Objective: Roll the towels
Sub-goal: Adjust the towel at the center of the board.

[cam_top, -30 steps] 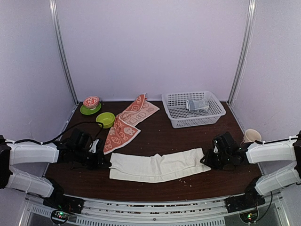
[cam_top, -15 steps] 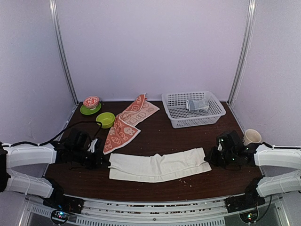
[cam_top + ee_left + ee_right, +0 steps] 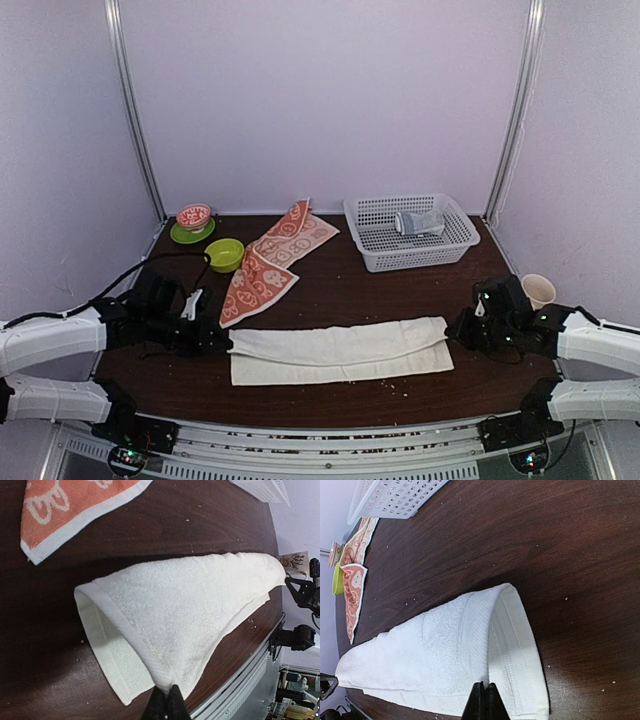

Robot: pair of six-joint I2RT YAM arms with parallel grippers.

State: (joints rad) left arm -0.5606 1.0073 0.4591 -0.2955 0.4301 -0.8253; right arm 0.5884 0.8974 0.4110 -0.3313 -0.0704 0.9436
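**Ana:** Where did the cream towel (image 3: 340, 352) lie?

**Ben:** It ran from one hand to the other, folded lengthwise into a long band on the counter (image 3: 340, 300). The left hand (image 3: 215, 338) had its fingers clamped tight on the hem at one end. The right hand (image 3: 460, 328) pinched the opposite end the same way.

**Ana:** Did the wrist cameras confirm both grips?

**Ben:** They did. In each wrist view the two dark fingers met with terry cloth squeezed between them. Ahead of each hand the towel's end gaped open like a pocket, with the upper layer raised and the lower one flat on the wood.

**Ana:** And the orange towel (image 3: 268, 265)?

**Ben:** It was beyond the left hand, on the side away from the arm bases. It was spread loosely, with bare counter between it and the cream one. Neither hand touched it.

**Ana:** Anything else near the hands?

**Ben:** A green bowl (image 3: 225, 253) sat just beside the orange towel, also past the left hand. A white basket (image 3: 372, 240) stood well beyond the right hand with a pale grey-blue bundle (image 3: 418, 222) inside. A cup (image 3: 538, 290) stood close behind the right hand, toward the counter's outer edge.
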